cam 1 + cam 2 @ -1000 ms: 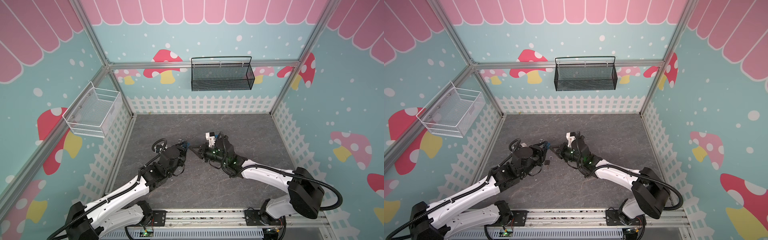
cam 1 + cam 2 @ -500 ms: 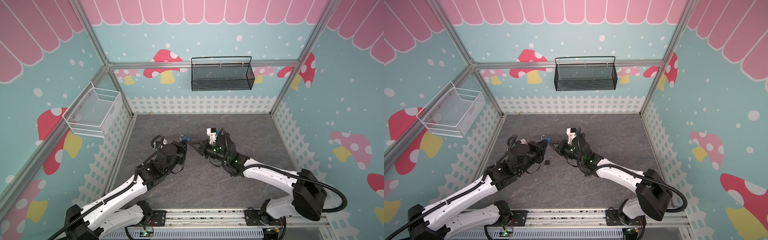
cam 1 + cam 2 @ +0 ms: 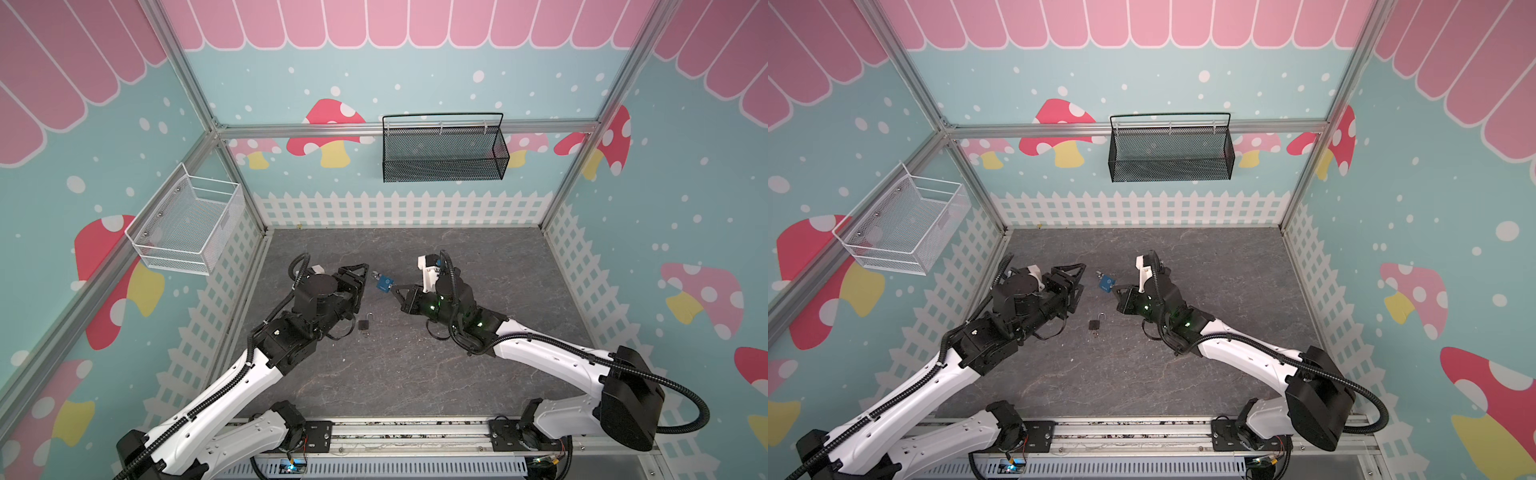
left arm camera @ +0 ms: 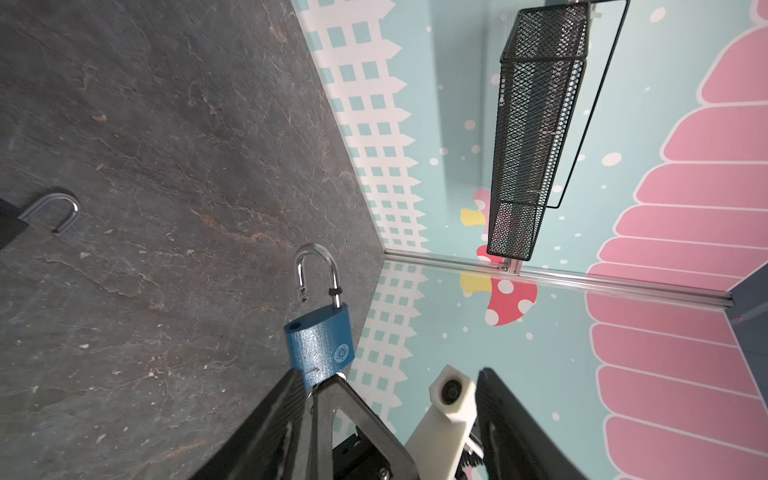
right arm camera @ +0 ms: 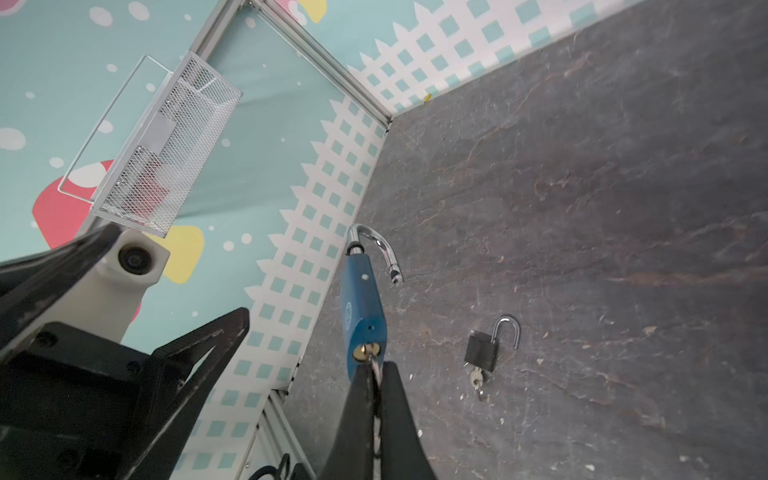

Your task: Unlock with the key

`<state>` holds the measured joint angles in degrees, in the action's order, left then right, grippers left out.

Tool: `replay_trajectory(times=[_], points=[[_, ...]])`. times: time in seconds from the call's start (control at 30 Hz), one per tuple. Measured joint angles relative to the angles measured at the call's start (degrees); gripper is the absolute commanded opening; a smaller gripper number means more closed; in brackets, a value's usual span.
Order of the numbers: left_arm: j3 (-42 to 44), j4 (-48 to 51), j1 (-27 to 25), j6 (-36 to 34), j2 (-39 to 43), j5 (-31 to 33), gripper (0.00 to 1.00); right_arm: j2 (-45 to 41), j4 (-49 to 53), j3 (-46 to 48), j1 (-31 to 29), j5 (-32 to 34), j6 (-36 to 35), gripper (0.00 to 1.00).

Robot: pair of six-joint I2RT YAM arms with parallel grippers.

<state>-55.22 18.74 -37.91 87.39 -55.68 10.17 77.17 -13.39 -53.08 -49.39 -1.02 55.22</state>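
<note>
**Above the bench's middle: blue padlock sprung open on its key**

Between the tips of the right end effector (image 5: 376, 370), which are pressed together, sits the head of the key (image 5: 370, 352). Its blade is seated in the keyway at the base of the blue padlock (image 5: 363, 307). The lock is off the bench, and nothing visible carries it except that pinched key. Its silver shackle (image 4: 316, 266) stands raised, with one leg free of the body and the other leg in it, so the lock reads as open.

Just beside the lock, not touching it, the left end effector (image 3: 360, 279) faces it with fingers spread and empty. Lower down, between the two arms, a small black padlock (image 3: 364, 324) lies flat on the grey bench (image 3: 415, 374). Its shackle is also open, and a key is in its base.

Judging from this, the unlocking turn is done and the step in hand is the finish. The next move likely calls for closing the left fingers gently on the blue lock to take it over. Only then should the right fingers part. Because the lock hangs from the key alone, a quick swing could shake it loose.
</note>
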Motion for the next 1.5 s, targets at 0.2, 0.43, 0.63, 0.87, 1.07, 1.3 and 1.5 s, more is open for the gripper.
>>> replay_trajectory(times=[0.2,0.43,0.63,0.87,1.07,1.3,1.5], points=[[-4.0,2.3,0.0,-1.6,-5.7,-5.0,0.74,-2.3,-2.5,1.4,0.0,1.9,-8.6,0.00],[-6.3,2.2,-0.6,-2.4,-9.9,-7.4,0.72,-2.3,-3.4,1.5,0.0,3.0,-13.4,0.00],[-6.8,1.6,-1.4,-2.1,-12.2,-7.8,0.62,-2.3,-3.6,1.5,0.0,3.2,-14.7,0.00],[-7.3,1.1,-1.6,-1.9,-14.3,-7.8,0.53,-2.3,-3.6,1.5,-0.2,3.7,-15.8,0.00],[-7.7,1.1,-1.6,-1.9,-14.6,-7.8,0.51,-2.3,-3.6,1.5,-0.4,4.8,-16.9,0.00],[-7.7,1.1,-1.6,-1.2,-15.0,-7.8,0.49,-2.3,-3.2,1.5,-1.4,6.7,-19.1,0.00],[-7.7,0.7,-1.6,-0.1,-16.5,-7.9,0.43,-2.2,-2.3,1.5,-2.5,8.2,-21.2,0.00]])
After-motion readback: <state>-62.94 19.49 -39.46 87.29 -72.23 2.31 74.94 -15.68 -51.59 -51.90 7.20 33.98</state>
